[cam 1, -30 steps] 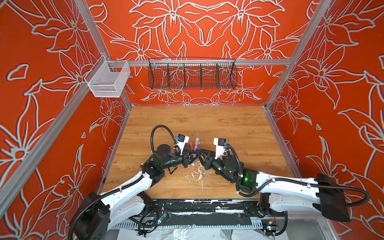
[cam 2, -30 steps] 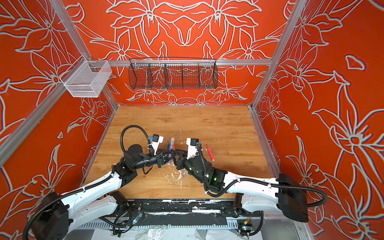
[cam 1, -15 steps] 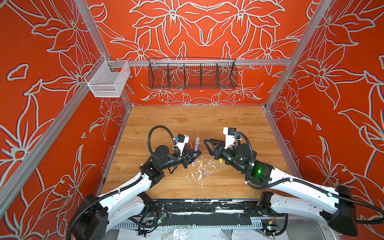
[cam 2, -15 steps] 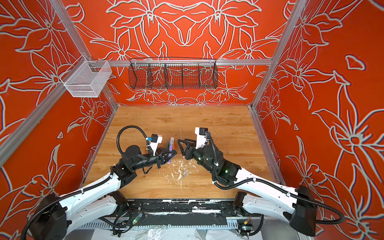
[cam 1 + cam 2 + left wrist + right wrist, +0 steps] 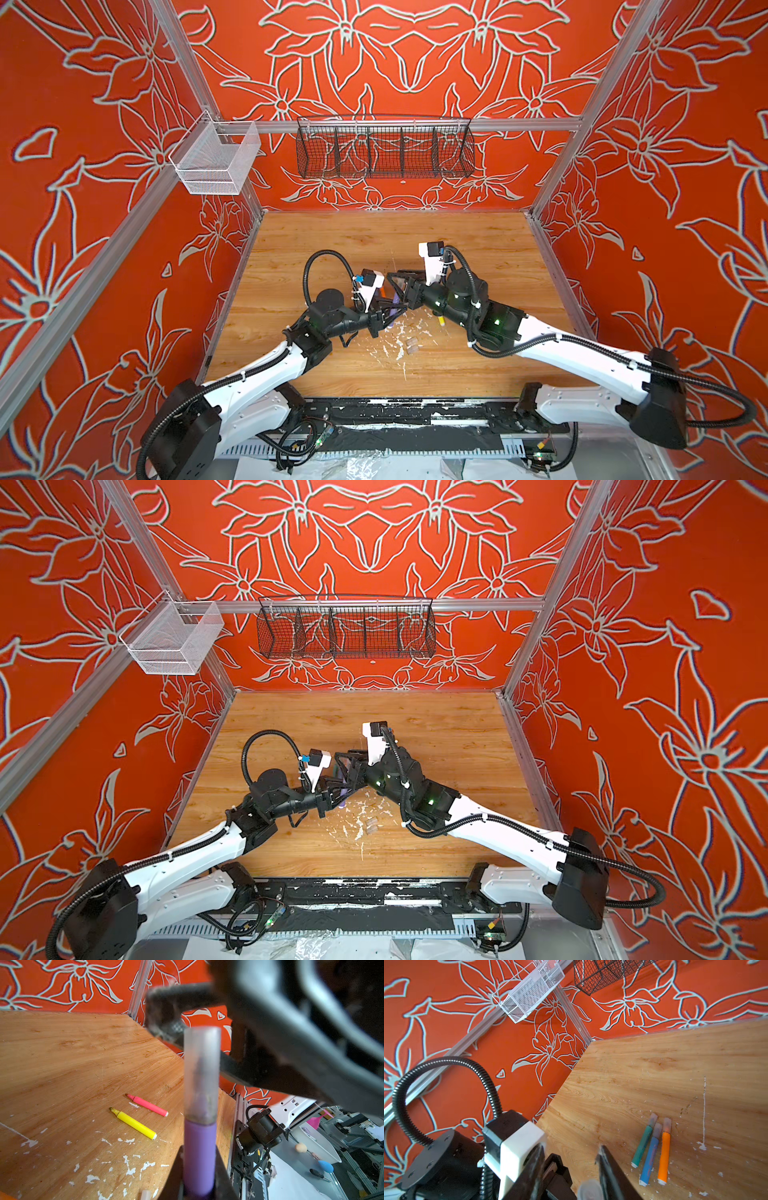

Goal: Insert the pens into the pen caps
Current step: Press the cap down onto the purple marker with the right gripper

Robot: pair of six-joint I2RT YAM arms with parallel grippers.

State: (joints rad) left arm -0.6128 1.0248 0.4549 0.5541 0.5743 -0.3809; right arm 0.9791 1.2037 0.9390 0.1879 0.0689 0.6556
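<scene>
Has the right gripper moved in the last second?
Yes. In a top view the right gripper has moved toward the black wire basket, away from the paint flecks.

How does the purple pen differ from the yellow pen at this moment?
The purple pen is clamped in the left gripper, above the table; the yellow pen lies loose on it. The purple pen wears a clear cap over its tip; the yellow pen's tip is bare. Barrel colour differs: purple against yellow. Both are slim, short markers of similar shape.
</scene>
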